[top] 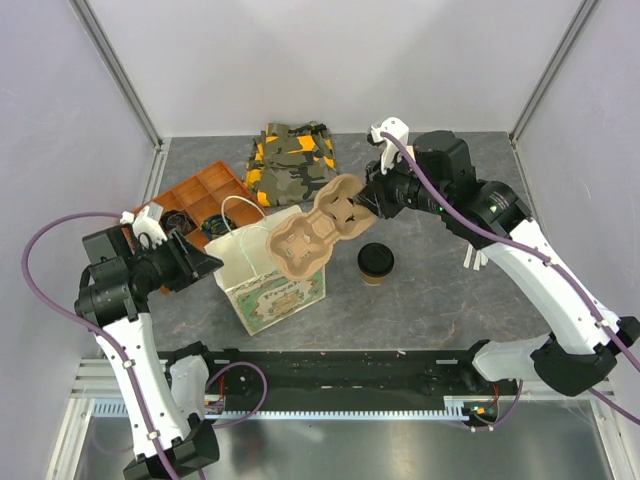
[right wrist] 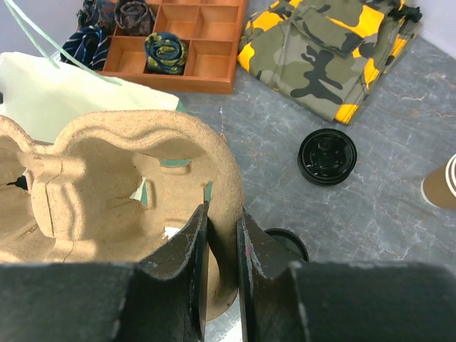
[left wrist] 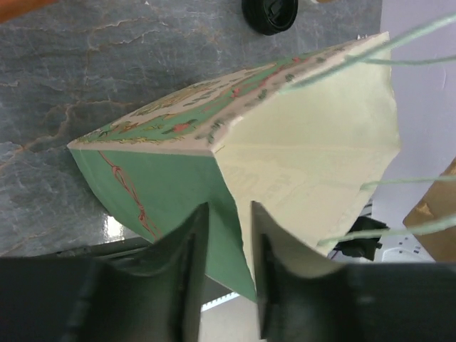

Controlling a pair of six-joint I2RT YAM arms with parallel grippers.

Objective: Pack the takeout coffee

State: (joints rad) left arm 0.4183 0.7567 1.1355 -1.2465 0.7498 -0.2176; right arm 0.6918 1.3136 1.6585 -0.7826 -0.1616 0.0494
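Observation:
The takeout coffee [top: 376, 262], a small brown cup with a black lid, stands on the table right of the printed paper bag [top: 272, 290]. In the right wrist view its lid [right wrist: 288, 241] peeks out behind my fingers. My left gripper [top: 205, 262] is partly open around the bag's left top edge [left wrist: 235, 214], with the open bag [left wrist: 306, 149] stretching away from it. My right gripper [top: 368, 205] is shut on the rim of a brown pulp cup carrier [top: 315, 235], held tilted over the bag's mouth. The carrier [right wrist: 107, 185] fills the left of the right wrist view.
An orange compartment tray [top: 200, 190] with rolled items is at the back left. A camouflage cloth [top: 292, 158] lies behind the bag. A loose black lid [right wrist: 327, 155] and a cream-rimmed paper cup [right wrist: 440, 187] sit on the table. A black lid [left wrist: 269, 14] shows beyond the bag.

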